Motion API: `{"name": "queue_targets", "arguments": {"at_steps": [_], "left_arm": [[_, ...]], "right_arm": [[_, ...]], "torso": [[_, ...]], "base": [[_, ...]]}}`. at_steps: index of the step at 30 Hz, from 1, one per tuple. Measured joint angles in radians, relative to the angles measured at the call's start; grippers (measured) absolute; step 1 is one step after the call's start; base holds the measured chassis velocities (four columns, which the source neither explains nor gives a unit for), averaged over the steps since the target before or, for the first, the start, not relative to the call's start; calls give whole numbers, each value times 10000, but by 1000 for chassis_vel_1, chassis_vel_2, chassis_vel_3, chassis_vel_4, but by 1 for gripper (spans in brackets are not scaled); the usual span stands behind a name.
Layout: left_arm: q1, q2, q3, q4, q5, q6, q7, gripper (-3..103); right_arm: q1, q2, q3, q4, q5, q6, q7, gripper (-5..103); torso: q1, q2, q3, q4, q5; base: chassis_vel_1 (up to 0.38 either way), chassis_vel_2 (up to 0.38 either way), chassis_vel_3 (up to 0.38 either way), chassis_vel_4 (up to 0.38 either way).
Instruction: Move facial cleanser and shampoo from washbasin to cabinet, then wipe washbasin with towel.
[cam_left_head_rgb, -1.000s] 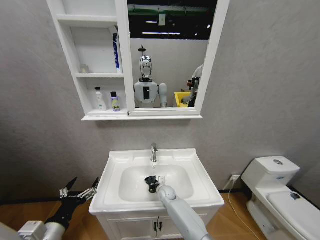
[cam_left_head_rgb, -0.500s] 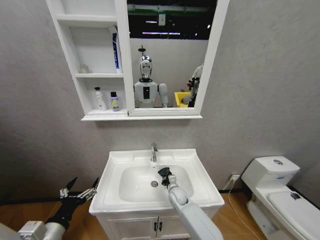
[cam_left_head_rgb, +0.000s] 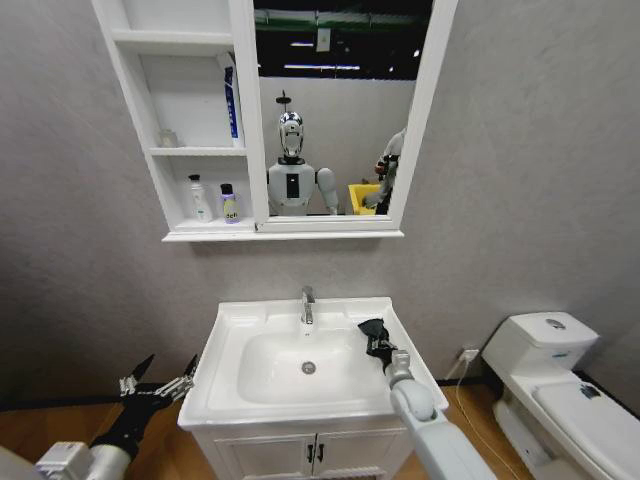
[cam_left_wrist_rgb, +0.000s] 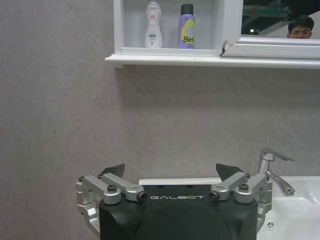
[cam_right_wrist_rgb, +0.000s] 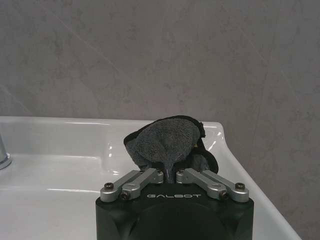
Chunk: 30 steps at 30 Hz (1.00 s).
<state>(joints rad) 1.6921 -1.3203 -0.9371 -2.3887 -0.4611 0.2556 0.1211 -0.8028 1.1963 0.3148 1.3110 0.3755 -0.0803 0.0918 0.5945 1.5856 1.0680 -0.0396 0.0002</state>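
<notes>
washbasin (cam_left_head_rgb: 228, 330): white, the dark towel (cam_left_head_rgb: 372, 331) on its right rim
cabinet (cam_left_head_rgb: 185, 190): lowest shelf holds a white bottle (cam_left_head_rgb: 200, 198) beside a purple bottle (cam_left_head_rgb: 231, 203)

The right gripper (cam_right_wrist_rgb: 169, 176) has a matte black housing lettered GALBOT in pale capitals, with brushed-silver finger links fastened by dark hex screws. Its arm (cam_left_head_rgb: 430, 440) is a smooth light-grey tube ending in a rounded knuckle. The left gripper (cam_left_wrist_rgb: 171, 176) carries the same lettering at 6 o'clock in its wrist view, silver linkages at 4 and 8 o'clock, and black wedge-shaped fingertips (cam_left_wrist_rgb: 114, 170).
</notes>
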Motion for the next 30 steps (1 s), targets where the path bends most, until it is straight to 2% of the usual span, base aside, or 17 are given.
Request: {"name": "queue_targets", "arguments": {"at_steps": [7, 18, 19, 21, 22, 24, 28, 29, 30], "left_arm": [[0, -1, 0, 0, 0, 1, 1, 100], [0, 0, 0, -1, 0, 1, 0, 100], [0, 0, 0, 0, 0, 0, 0, 100], [0, 0, 0, 0, 0, 0, 0, 100], [0, 0, 0, 0, 0, 0, 0, 100], [0, 0, 0, 0, 0, 0, 0, 100], [0, 0, 0, 0, 0, 0, 0, 100], [0, 0, 0, 0, 0, 0, 0, 100], [0, 0, 0, 0, 0, 0, 0, 100]], "right_arm": [[997, 90, -153, -1374, 159, 291, -308, 6], [1279, 68, -189, -2384, 87, 557, -765, 5], [1292, 48, -189, -2417, 147, 599, -819, 15], [1295, 21, -189, -2453, 179, 701, -993, 15], [1294, 0, -170, -2501, 175, 852, -1252, 25], [1285, -10, -152, -2520, 171, 983, -1401, 25], [1207, -3, -67, -2449, 177, 1102, -1525, 47], [1207, -3, -67, -2449, 177, 1102, -1525, 47], [1184, -3, -44, -2409, 187, 1117, -1526, 53]], "torso": [[2, -2, 1, -2, -2], [2, -2, 1, -5, -2], [2, -2, 0, -5, -2], [2, -2, 0, -5, -2], [1, -2, 0, -5, -2], [2, -2, 0, -5, -2], [2, -2, 0, -4, -1], [2, -2, 0, -4, -1], [1, -2, 0, -4, -2]], "base": [[0, 0, 0, 0], [0, 0, 0, 0], [0, 0, 0, 0], [0, 0, 0, 0], [0, 0, 0, 0], [0, 0, 0, 0], [0, 0, 0, 0], [0, 0, 0, 0], [0, 0, 0, 0]]}}
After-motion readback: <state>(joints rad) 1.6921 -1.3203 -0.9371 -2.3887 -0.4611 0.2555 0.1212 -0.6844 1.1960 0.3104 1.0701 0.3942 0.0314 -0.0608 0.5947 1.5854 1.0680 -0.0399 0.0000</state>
